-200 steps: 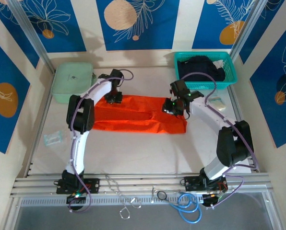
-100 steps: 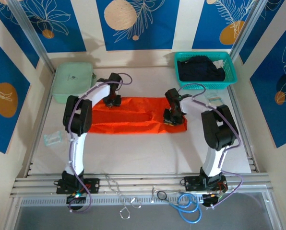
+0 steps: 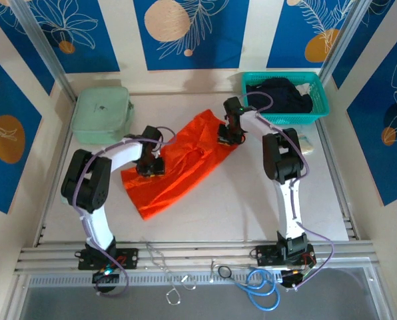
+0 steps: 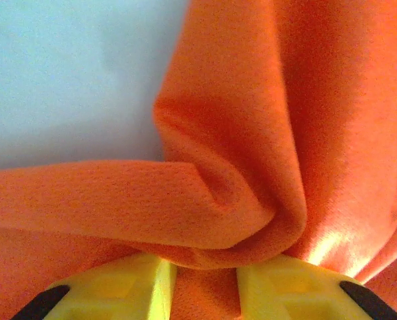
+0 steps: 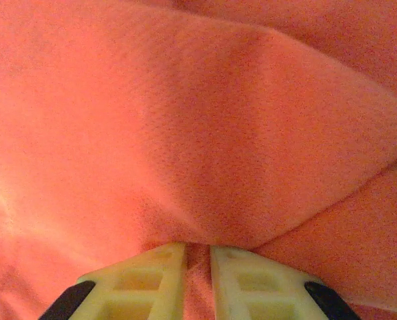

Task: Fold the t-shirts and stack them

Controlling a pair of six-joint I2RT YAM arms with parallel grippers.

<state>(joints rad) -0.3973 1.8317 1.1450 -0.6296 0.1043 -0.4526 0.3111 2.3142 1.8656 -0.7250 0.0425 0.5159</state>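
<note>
The bright orange t-shirt (image 3: 178, 167) lies bunched in a diagonal band on the white table, running from near left to far right. My left gripper (image 3: 150, 164) is part open on its left part; in the left wrist view a thick fold of the orange t-shirt (image 4: 252, 133) is pinched between the yellow fingertips (image 4: 118, 287) of the left gripper (image 4: 205, 290). My right gripper (image 3: 226, 135) is part open on the shirt's far right end, with the orange fabric (image 5: 198, 133) clamped in the right gripper (image 5: 198, 270). The black t-shirt (image 3: 278, 95) lies crumpled in the teal basket.
The teal mesh basket (image 3: 320, 100) stands at the back right, close behind the right gripper. A pale green box (image 3: 102, 113) sits at the back left. A small clear packet (image 3: 72, 193) lies by the left edge, and loose cables (image 3: 252, 287) hang off the near rail.
The flat orange t-shirt has been swung into a diagonal, bunched band. The left gripper came nearer and left with it; the right gripper moved back toward the basket.
</note>
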